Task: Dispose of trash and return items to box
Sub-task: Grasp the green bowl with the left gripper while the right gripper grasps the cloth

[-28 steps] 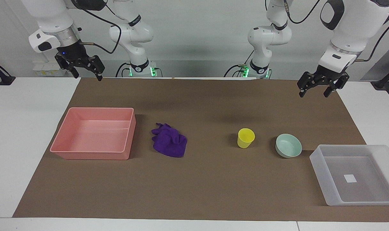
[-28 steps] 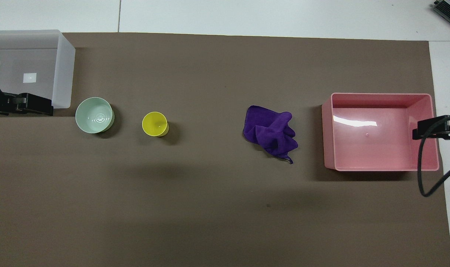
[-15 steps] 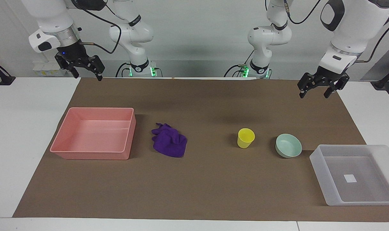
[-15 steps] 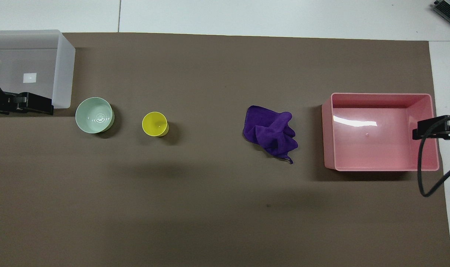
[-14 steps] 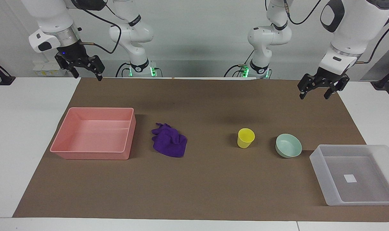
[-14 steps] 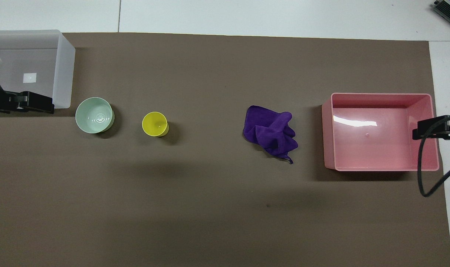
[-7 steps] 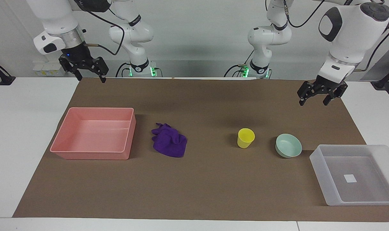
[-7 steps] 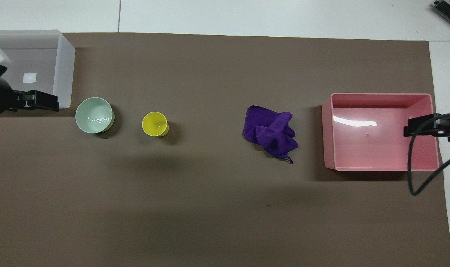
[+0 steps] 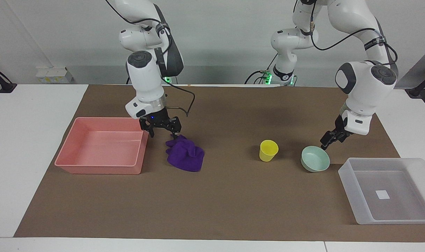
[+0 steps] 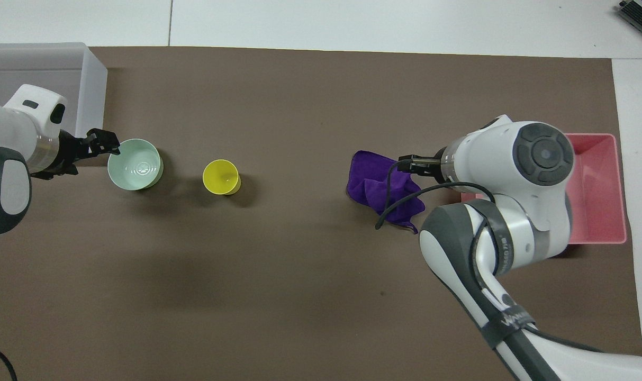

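I am taking the yellow cup (image 9: 268,150), standing upright mid-table, as my reference. Starting at the right arm's end of the table (image 9: 233,203), the pink tray (image 9: 100,170) is sitting well apart from the cup with nothing in it.

The right hand (image 9: 162,133) is hanging well above the table, between the tray and the purple cloth (image 9: 186,155), its fingers apart and pointing down, gripping nothing. The cloth is lying crumpled on the table, between the cup and the tray. From that hand it lies toward the cup, with one fingertip just over the cloth's edge nearest the tray. I am judging the right arm to be the one for the cloth. The grasp turns on shifting the hand toward the cup, over the thick of the folds, before lowering and closing.

The mint-green bowl (image 9: 315,159) is sitting just beside the cup, toward the left arm's end. The left hand (image 9: 328,141) is hanging over the bowl's rim, on the edge turned away from the cup. That hand is open; whether it is touching the rim, I cannot tell. The frosted box (image 9: 349,182) is waiting at the left arm's end, farther from the robots than the cup, with only its white label (image 9: 382,194) inside.
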